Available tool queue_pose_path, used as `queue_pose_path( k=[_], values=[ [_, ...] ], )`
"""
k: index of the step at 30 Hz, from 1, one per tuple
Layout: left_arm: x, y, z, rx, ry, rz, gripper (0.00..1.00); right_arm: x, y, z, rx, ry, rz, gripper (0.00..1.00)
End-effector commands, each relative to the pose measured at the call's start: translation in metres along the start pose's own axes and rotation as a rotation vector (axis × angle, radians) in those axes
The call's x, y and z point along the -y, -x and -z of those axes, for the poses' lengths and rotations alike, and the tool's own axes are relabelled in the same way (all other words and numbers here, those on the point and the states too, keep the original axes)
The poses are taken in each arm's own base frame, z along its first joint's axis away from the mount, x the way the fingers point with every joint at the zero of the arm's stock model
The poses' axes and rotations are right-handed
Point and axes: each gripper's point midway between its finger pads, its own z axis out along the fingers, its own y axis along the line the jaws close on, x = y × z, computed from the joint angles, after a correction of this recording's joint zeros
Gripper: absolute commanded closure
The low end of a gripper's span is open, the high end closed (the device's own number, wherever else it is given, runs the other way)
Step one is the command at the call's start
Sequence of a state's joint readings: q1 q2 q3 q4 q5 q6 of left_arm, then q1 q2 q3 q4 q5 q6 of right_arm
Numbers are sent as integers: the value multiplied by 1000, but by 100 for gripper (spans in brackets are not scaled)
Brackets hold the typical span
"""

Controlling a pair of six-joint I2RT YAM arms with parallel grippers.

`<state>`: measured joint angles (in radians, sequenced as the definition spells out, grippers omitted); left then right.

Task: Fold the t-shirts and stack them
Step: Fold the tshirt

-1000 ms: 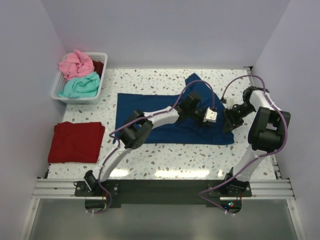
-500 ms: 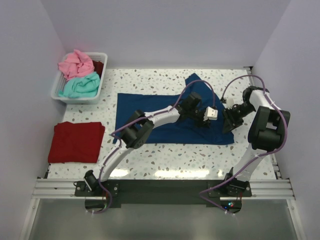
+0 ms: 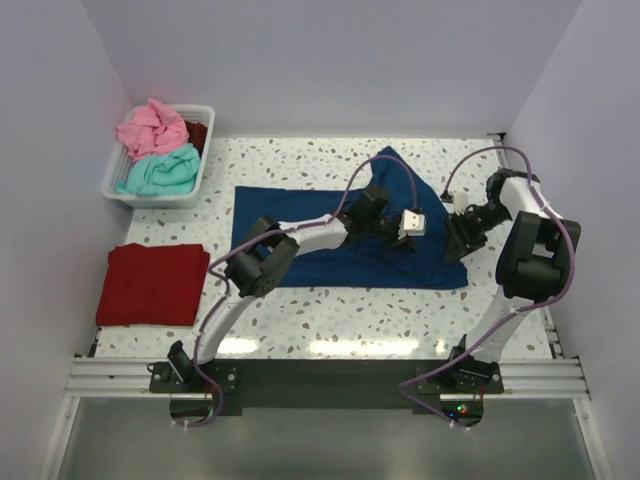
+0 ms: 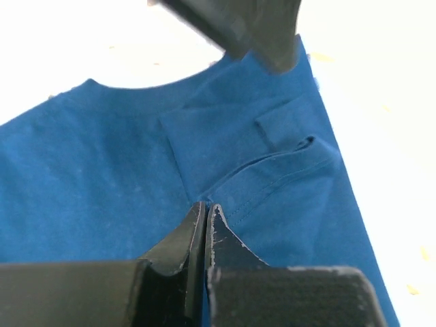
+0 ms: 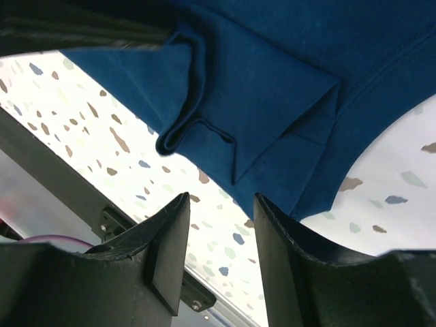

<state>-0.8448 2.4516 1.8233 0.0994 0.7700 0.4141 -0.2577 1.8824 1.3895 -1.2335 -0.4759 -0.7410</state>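
The navy blue t-shirt (image 3: 320,225) lies spread on the table, its right part bunched into folds. My left gripper (image 3: 418,232) reaches over it and is shut on a fold of the navy t-shirt (image 4: 102,170); the left gripper's (image 4: 206,206) fingertips pinch where a sleeve hem runs in. My right gripper (image 3: 455,240) sits at the shirt's right edge. In the right wrist view the right gripper (image 5: 221,201) is open, with bare table in the gap and the folded shirt corner (image 5: 272,82) just beyond. A dark red t-shirt (image 3: 152,284) lies folded at the left.
The white basket (image 3: 115,185) at the back left holds the pink t-shirt (image 3: 150,128) and the teal t-shirt (image 3: 160,172). The speckled table (image 3: 330,320) ends at a metal rail along the near edge. Walls close in the left, back and right sides.
My left gripper has closed on the navy cloth and drawn back a little to the left. The right gripper has stayed almost still beside the shirt's edge.
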Motion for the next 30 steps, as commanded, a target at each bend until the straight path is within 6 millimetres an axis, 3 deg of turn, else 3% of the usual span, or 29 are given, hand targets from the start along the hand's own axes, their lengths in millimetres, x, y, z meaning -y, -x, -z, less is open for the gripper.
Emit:
queue_pose_path(
  k=[1,11,16,25,30],
  values=[
    [-11,83,27,175,51,-122,100,0,16,4,50,25,21,53],
    [-6,73,33,162,46,-106,100,-5,19,1,49,80,38,52],
    [-8,68,37,151,50,-107,100,-5,11,-13,10,89,37,54],
    [-2,57,37,131,33,-101,100,-7,14,-41,-53,57,50,61],
    [-1,56,38,129,32,-101,100,6,9,-51,-90,-17,37,62]
  ],
)
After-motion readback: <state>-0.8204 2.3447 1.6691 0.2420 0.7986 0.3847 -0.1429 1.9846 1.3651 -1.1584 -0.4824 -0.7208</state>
